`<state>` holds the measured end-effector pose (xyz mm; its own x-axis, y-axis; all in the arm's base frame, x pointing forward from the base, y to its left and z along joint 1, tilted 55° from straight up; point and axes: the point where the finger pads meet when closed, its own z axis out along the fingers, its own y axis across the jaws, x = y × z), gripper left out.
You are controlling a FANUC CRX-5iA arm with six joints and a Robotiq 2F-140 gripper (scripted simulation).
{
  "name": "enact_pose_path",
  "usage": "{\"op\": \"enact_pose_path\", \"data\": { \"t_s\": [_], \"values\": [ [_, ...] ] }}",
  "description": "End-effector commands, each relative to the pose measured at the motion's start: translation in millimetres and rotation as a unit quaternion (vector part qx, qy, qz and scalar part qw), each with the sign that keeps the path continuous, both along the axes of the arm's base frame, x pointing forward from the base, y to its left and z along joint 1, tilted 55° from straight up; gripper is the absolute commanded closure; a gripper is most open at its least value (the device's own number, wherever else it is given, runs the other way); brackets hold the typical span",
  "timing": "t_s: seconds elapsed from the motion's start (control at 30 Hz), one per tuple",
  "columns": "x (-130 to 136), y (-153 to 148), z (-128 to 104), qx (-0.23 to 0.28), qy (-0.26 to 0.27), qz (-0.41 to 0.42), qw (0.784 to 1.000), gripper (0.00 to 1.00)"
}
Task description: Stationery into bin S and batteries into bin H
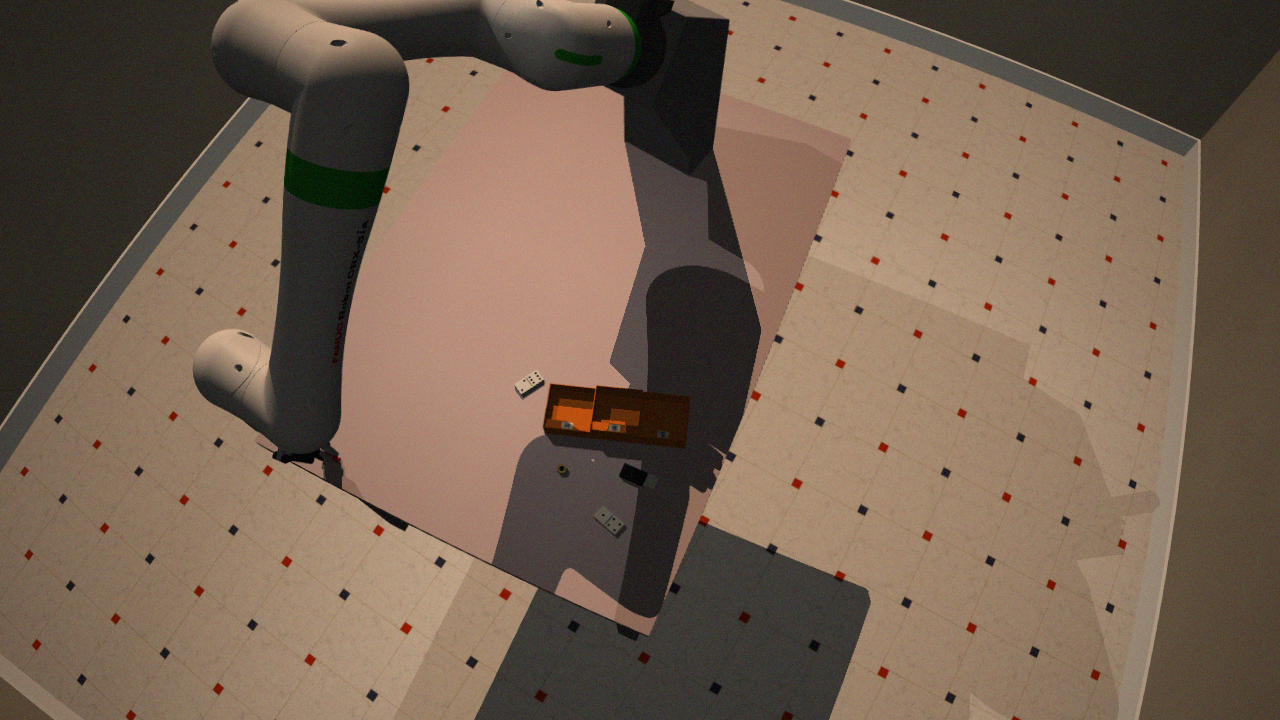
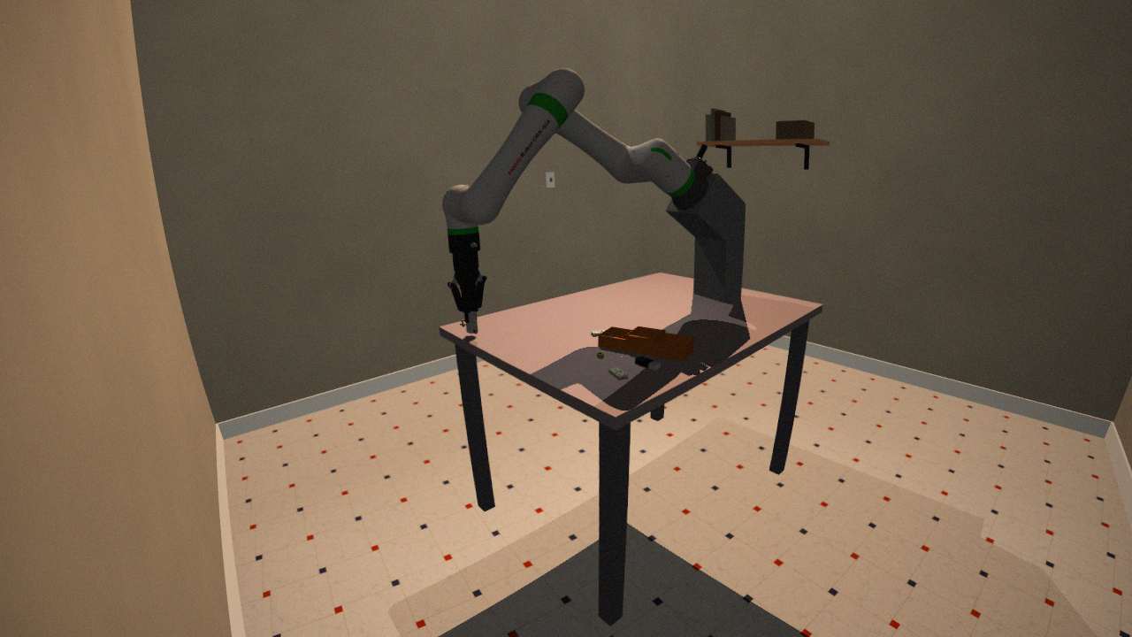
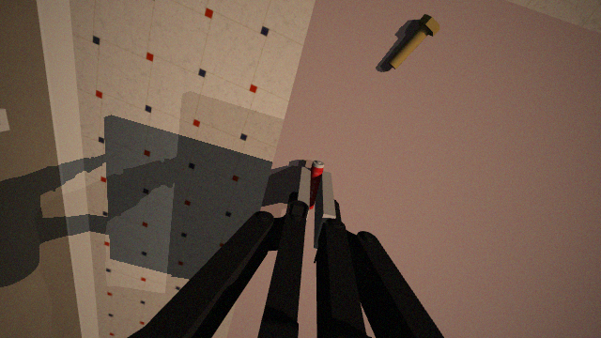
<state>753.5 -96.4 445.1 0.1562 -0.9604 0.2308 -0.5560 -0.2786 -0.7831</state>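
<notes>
Wrist view, red battery point(image 3: 316, 176) lengthwise between fingertips

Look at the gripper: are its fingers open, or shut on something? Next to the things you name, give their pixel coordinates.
Shut on the red battery point(image 3: 317, 170): in the wrist view, the gripper's point(image 2: 471, 326) point(image 3: 317, 190) two pads flank it closely.
</notes>
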Motion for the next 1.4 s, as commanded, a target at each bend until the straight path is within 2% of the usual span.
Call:
{"op": "enact_pose_path", "data": {
  "t_s": [0.0,0.47,0.97,1.37],
  "values": [
    [-2.4,0.0,1.9,0.0,0.0,0.0,1.0,0.88],
    [-40.5,0.3,28.8,0.0,0.0,0.0,1.0,0.88],
    [-45.8,0.3,32.6,0.0,0.0,0.0,1.0,0.88],
    [-71.5,40.3,-4.1,0.0,0.0,0.0,1.0,0.88]
  ]
}}
